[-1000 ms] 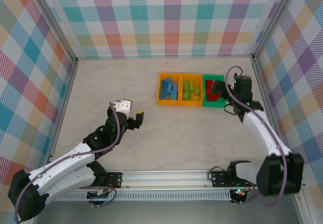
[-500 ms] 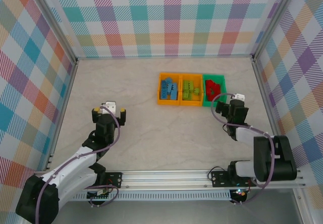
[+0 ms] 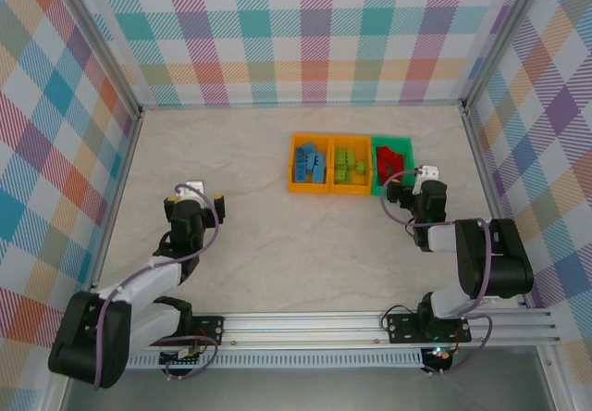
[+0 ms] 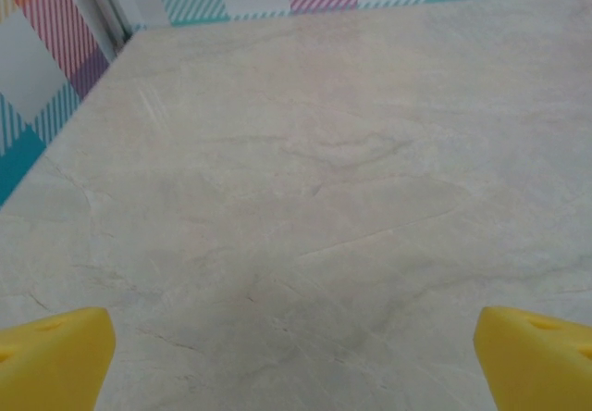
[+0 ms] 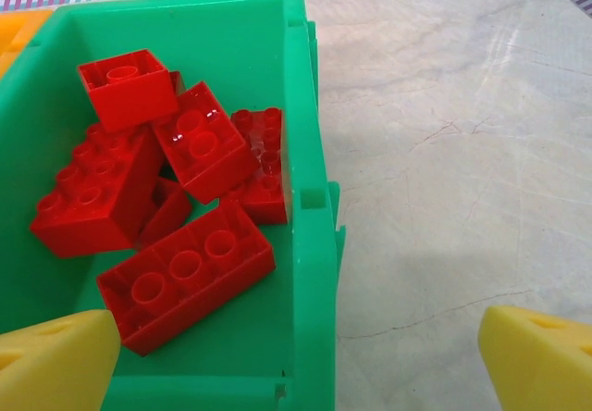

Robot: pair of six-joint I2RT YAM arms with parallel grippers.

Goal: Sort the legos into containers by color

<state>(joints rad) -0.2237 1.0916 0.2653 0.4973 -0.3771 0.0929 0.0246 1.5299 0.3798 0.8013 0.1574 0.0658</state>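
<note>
Three bins stand in a row at the back right. Blue legos (image 3: 309,162) fill the left orange bin (image 3: 293,164), lime green legos (image 3: 348,165) the middle orange bin (image 3: 350,138), and several red legos (image 5: 185,203) lie piled in the green bin (image 5: 310,272). My right gripper (image 5: 296,365) is open and holds nothing, low over that bin's near right corner; the top view puts it (image 3: 416,191) just in front of the bin. Far to the left my left gripper (image 3: 195,201) is open over bare table (image 4: 305,198), its yellow pads (image 4: 51,360) wide apart.
Checked walls close the table on the left, back and right. A metal rail (image 3: 314,323) with both arm bases runs along the near edge. The right wall post (image 3: 481,152) stands close to the green bin.
Both arms have folded back toward their bases. The right gripper came off the green bin to its near side. The left gripper swung left, away from the table's middle.
</note>
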